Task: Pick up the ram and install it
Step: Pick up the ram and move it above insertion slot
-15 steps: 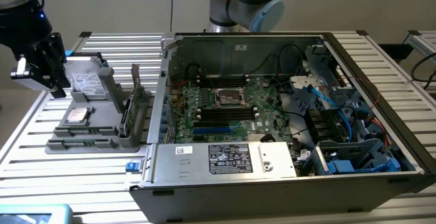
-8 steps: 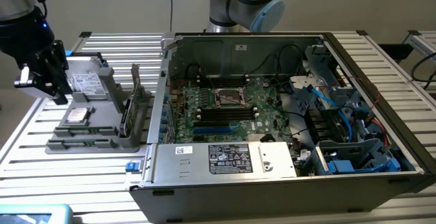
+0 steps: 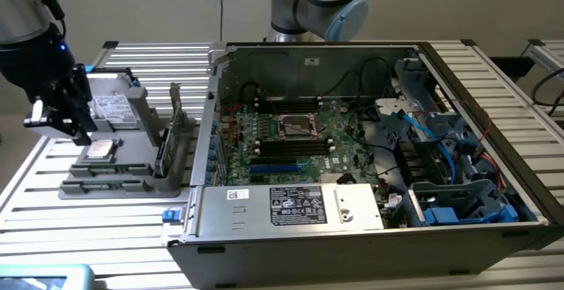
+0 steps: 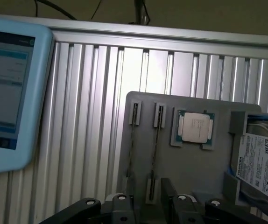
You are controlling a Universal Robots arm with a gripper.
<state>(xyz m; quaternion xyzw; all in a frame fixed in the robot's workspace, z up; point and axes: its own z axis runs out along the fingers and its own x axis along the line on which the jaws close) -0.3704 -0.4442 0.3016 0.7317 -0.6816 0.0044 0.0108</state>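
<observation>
- Exterior view: black gripper [image 3: 75, 130] hangs over grey plastic holder [image 3: 158, 185] at the exterior view's left, jaws apart, nothing between them.
- ram [image 3: 113, 169], a thin green circuit-board stick, sits on edge in a holder slot, below the gripper, untouched; second stick [image 3: 99, 185] in the next slot.
- Square silver processor chip [image 3: 102, 148] and silver boxy hard drive [image 3: 110, 108] in the same holder.
- Open black computer case [image 3: 352, 257] with green motherboard [image 3: 291, 138] just beside the holder, on slatted aluminium table [image 3: 493, 65].
- Wrist view: gripper [image 4: 148, 207] jaws apart above holder [image 4: 190, 163].
- ram [image 4: 156, 149] edge-on in its slot, second stick [image 4: 130, 154] beside it; processor chip [image 4: 195, 127] and hard drive [image 4: 262, 161] near.
- Light-blue-framed screen [image 4: 12, 93] on table [image 4: 92, 116].
</observation>
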